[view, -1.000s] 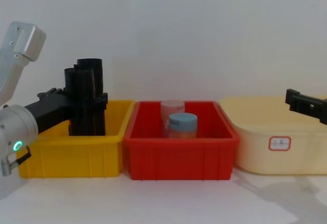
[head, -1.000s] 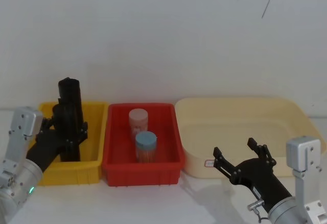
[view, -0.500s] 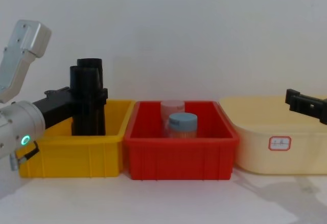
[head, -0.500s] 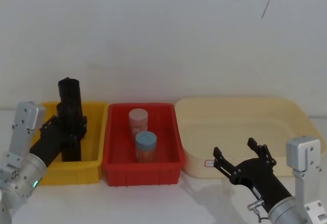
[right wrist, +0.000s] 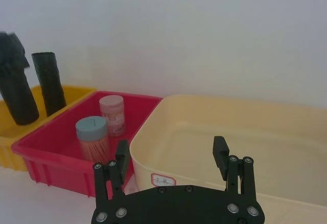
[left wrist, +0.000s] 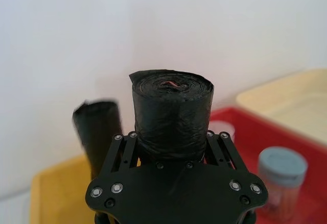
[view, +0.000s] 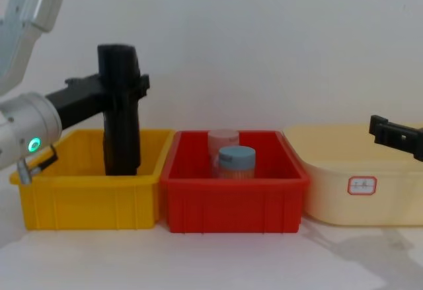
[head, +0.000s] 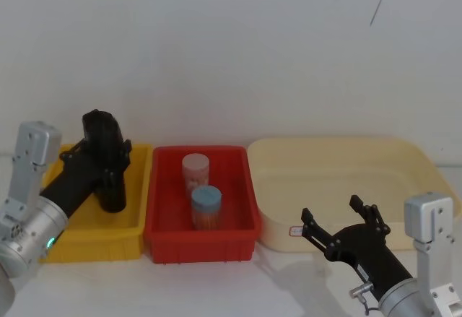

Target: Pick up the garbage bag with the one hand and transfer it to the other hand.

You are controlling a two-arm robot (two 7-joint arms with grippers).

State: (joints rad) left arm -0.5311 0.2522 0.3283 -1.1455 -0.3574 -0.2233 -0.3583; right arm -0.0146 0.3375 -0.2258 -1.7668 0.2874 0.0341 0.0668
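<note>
— Head view?
— I see the left gripper (head: 107, 157) over the yellow bin (head: 94, 245), closed round the garbage bag (head: 112, 187). The bag leans, its lower end inside the bin. The right gripper (head: 330, 211) hangs in front of the cream tub (head: 325, 144), fingers spread wide, nothing between them.
— Left wrist?
— The bag sits pinched between the 2 fingers, which show above the gripper's own body. I make out a red mark at the bag's top end. A 2nd black roll (left wrist: 97, 132) beside it is just a blur.
— Right wrist?
— Both fingers apart and empty; beyond them the tub, and 2 jars (right wrist: 93, 137) in the red bin (right wrist: 51, 168).
— Chest?
— The bag's foot drops behind the yellow wall, so I can't tell whether it touches the bin floor. The right gripper is cut off at the edge.
</note>
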